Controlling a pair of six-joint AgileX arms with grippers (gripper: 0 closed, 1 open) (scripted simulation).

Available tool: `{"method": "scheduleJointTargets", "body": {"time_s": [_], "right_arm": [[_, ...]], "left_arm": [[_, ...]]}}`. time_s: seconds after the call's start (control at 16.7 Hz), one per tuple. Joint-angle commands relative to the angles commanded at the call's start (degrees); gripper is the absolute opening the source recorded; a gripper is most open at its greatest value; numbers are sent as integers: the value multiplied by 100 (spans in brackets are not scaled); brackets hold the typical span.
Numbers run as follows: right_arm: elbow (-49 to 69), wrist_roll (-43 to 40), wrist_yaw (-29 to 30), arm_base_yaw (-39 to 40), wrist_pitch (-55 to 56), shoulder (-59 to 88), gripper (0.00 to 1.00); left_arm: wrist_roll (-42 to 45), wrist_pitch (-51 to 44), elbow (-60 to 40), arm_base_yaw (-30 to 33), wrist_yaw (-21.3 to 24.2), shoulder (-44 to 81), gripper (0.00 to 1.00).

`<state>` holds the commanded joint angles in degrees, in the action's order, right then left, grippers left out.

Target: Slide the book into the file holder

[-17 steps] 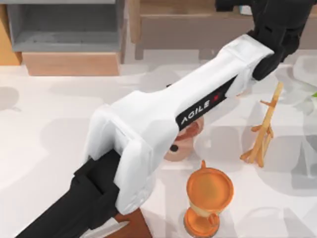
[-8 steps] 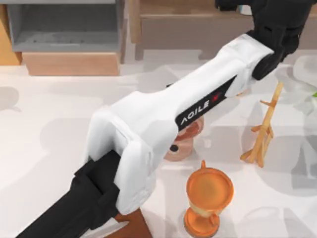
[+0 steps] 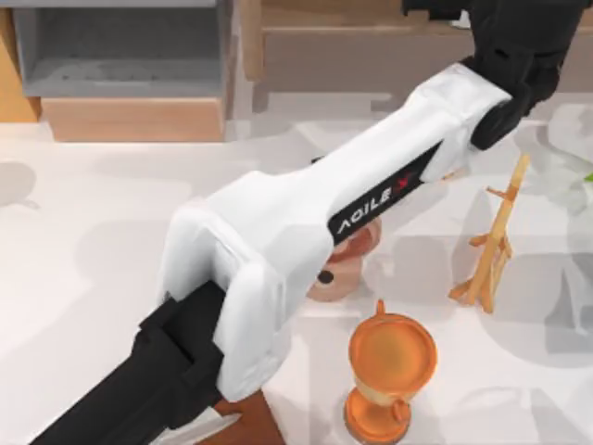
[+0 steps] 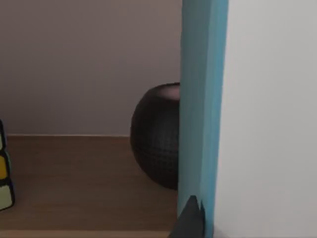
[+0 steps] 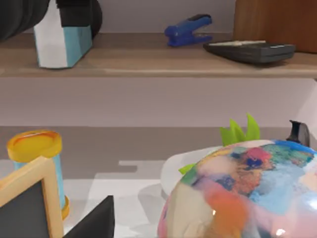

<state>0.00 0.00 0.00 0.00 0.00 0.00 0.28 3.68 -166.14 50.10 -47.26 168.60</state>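
Observation:
The book (image 5: 64,45) stands upright on the brown wooden shelf (image 5: 148,62), teal cover to one side and white pages to the other. My left gripper (image 5: 74,17) is at the book from the front. In the left wrist view the book's teal cover (image 4: 200,114) is very close, with one dark fingertip (image 4: 190,220) against it. In the top view my left arm (image 3: 306,232) reaches diagonally across the table to the shelf at the back right. The grey file holder (image 3: 120,46) sits at the back left, open side toward the table. A dark part of my right gripper (image 5: 94,218) is low in the right wrist view.
On the shelf are a black round speaker (image 4: 156,136), a small cube (image 4: 4,173), a blue stapler (image 5: 188,29) and a black calculator (image 5: 250,48). An orange goblet (image 3: 391,366), a wooden stand (image 3: 491,246), a multicoloured ball (image 5: 242,188) and a yellow-capped blue cylinder (image 5: 37,148) crowd the right side.

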Motion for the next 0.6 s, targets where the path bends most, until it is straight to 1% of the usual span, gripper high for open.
{"method": "scheduleJointTargets", "body": {"time_s": [0.06,0.12,0.6], "right_arm": [[0,0,0,0,0,0,100],[0,0,0,0,0,0,100],[0,0,0,0,0,0,100]], "left_arm": [[0,0,0,0,0,0,2],[0,0,0,0,0,0,0],[8,0,-2,29,-3,-1,0]]}}
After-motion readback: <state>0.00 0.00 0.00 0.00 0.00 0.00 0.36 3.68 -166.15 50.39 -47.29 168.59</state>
